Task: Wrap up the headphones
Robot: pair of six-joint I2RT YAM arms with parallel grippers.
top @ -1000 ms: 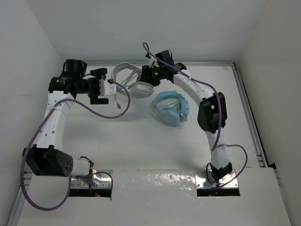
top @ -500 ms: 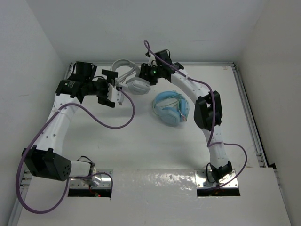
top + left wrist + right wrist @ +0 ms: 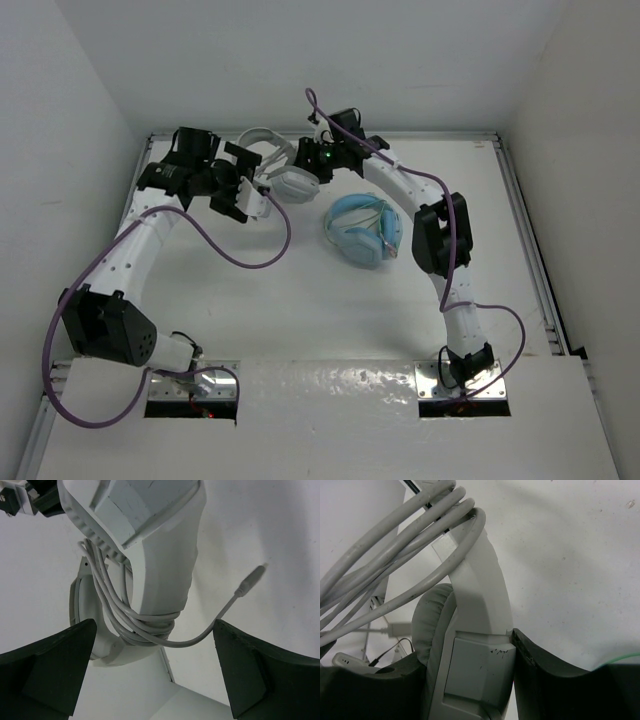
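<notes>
Where the right gripper [image 3: 470, 680] clamps: the headphones [image 3: 465, 605], at the end block of the headband [image 3: 480, 565], beside one grey ear pad [image 3: 432, 625].
Left gripper [image 3: 155, 670]: spread wide, holding nothing; headband just ahead.
Cable [image 3: 142, 627]: several turns around the headband; plug [image 3: 250, 582] free.
Hidden: second ear cup, hard to make out from above.
Count: two headsets; light blue headphones [image 3: 362, 232] lie near the right gripper on the table [image 3: 300, 300].

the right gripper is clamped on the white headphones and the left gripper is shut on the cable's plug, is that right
Not quite. The left gripper is open, not shut on the plug: the left wrist view shows its fingers wide apart and the plug hanging free, touching neither. The right gripper is indeed clamped on the white headphones.
</notes>
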